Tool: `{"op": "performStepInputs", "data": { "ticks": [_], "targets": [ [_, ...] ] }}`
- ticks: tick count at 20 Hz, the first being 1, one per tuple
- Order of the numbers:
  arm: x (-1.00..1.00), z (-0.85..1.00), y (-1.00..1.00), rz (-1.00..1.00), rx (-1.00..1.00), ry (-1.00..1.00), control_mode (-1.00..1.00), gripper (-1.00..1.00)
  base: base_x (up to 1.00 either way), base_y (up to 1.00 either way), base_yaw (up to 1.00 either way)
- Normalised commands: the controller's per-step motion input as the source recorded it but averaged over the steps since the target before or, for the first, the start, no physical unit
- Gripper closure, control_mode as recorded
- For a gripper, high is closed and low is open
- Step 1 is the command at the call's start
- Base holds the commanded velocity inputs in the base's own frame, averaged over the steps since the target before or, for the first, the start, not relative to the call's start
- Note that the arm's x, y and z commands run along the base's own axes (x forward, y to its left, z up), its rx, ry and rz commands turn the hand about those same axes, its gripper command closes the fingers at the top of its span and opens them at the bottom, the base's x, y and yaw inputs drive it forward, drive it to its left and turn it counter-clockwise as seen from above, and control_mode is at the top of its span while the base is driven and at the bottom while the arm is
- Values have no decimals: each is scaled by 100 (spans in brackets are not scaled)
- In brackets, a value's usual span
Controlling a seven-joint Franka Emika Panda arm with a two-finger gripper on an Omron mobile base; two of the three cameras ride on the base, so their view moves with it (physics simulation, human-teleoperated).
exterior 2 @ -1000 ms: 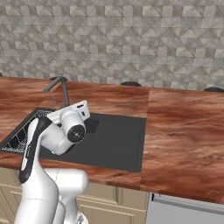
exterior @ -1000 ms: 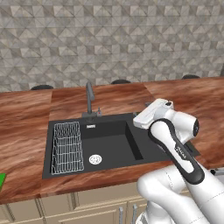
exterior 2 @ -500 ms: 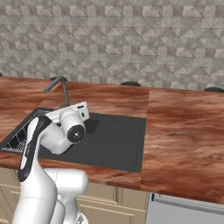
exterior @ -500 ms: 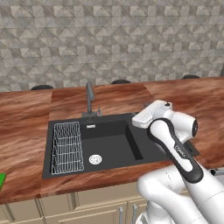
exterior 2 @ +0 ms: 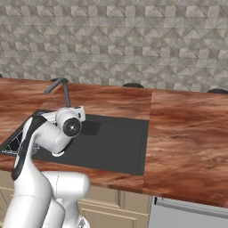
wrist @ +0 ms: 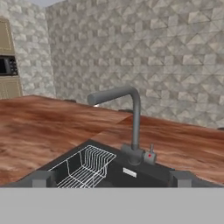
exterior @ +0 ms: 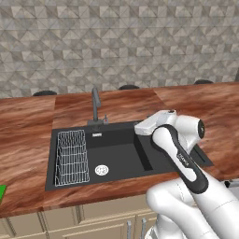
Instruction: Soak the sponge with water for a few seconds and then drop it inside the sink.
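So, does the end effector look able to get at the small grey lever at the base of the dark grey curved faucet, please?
Probably yes. The end effector is open and faces the lever beside the faucet across the black sink basin, with nothing between them.

My arm (exterior: 186, 186) is glossy white, built of rounded, tube-like links. A dark grey band (exterior: 183, 158) with small pale lettering runs along one link, and a round dark joint cap (exterior 2: 71, 127) with a pale centre sits near my wrist. My hand (exterior: 156, 122) is a boxy white block. My two fingertips (wrist: 43, 178) are small, square and dark grey.
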Motion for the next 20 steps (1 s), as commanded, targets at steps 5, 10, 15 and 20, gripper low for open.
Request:
{"op": "performStepInputs", "data": {
  "ticks": [5,10,15,20],
  "targets": [
    [0,-32,8,2,4,2,-100,-100,0,0,0],
    [0,-21,0,1,2,0,-100,-100,0,0,0],
    [0,-23,0,0,2,0,-100,-100,0,0,0],
    [0,-27,0,0,2,0,-100,-100,0,0,0]
  ]
}}
